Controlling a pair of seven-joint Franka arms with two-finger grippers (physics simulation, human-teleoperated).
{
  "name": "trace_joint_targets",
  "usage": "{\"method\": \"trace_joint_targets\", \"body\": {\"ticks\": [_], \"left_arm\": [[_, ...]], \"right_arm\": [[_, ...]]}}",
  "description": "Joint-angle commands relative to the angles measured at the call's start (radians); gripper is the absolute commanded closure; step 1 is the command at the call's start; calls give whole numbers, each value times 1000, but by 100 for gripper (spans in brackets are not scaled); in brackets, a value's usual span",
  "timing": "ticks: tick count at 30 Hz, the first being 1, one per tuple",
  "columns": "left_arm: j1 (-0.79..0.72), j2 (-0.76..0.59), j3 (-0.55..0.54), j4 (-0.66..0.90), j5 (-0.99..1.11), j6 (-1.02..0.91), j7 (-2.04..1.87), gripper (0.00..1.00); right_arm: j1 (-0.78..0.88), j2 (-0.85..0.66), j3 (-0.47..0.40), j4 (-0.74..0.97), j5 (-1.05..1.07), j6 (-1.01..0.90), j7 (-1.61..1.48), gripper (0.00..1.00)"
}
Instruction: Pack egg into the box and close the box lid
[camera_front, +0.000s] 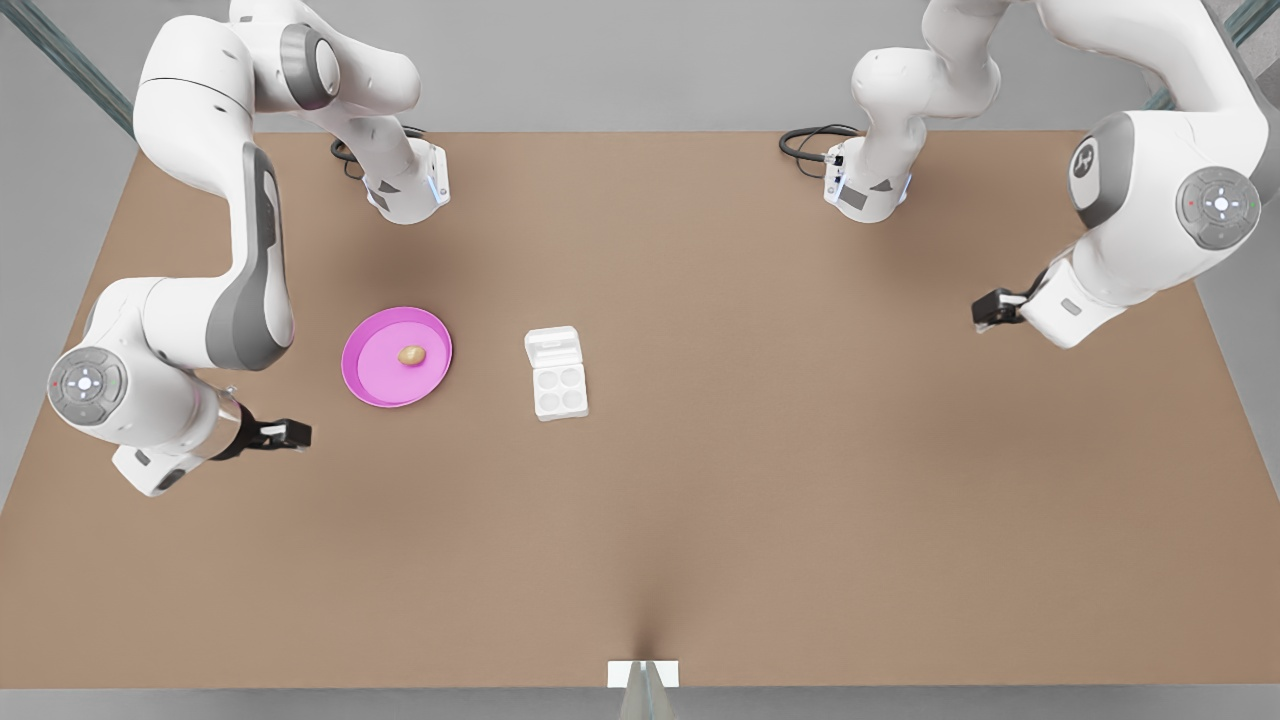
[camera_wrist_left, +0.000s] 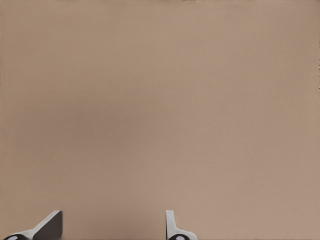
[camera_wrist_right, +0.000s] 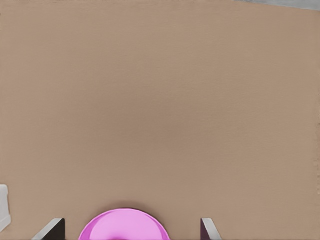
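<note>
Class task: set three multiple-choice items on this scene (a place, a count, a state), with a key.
1. Where is the egg? A on the floor; B on the plate; C on the bare table.
2. How many cups has the carton? A two; B four; C six.
3. How is the lid? A shut; B open; C torn off.
Key: 1 B, the egg lies on the pink plate. 2 B, four round cups show. 3 B, the lid lies folded back flat.
The right gripper hangs by the plate and the left gripper waits far off; both are open.
</note>
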Motion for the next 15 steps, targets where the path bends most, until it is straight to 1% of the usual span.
{"method": "trace_joint_targets", "body": {"ticks": [1, 2, 3, 4, 6, 7, 8, 11, 13, 14, 15], "left_arm": [[-30, -1, 0, 0, 0, 90, 49, 0], [-30, -1, -1, 0, 0, 89, 49, 0], [-39, -1, 0, 0, 0, 89, 49, 0], [-43, -1, 0, 0, 0, 89, 49, 0], [-43, -1, 0, 0, 1, 89, 49, 0], [-44, -1, 0, 0, 3, 89, 49, 0], [-44, -1, 0, 0, 3, 89, 49, 0], [-43, 2, 0, 0, 3, 89, 49, 0], [-43, 2, 0, 0, 3, 89, 49, 0], [-44, 2, 0, 0, 3, 90, 49, 0], [-43, 2, 0, 0, 3, 90, 49, 0]], "right_arm": [[3, -3, 0, -2, 0, 9, -50, 0], [5, -2, 0, 1, 6, 9, -59, 0], [58, 8, 0, 2, -30, 35, -59, 0], [71, 17, 1, -8, -47, 38, -59, 0], [69, 75, 1, -37, -44, 48, -45, 0], [68, 64, 1, -142, -46, 159, -36, 0], [65, 54, 1, -197, -32, 158, -4, 0], [62, -83, 1, -341, 8, 152, 62, 0], [62, -212, 3, -488, 53, 166, 65, 0], [69, -264, 3, -594, 53, 236, 73, 0], [69, -325, 32, -722, 53, 343, 105, 0]]}}
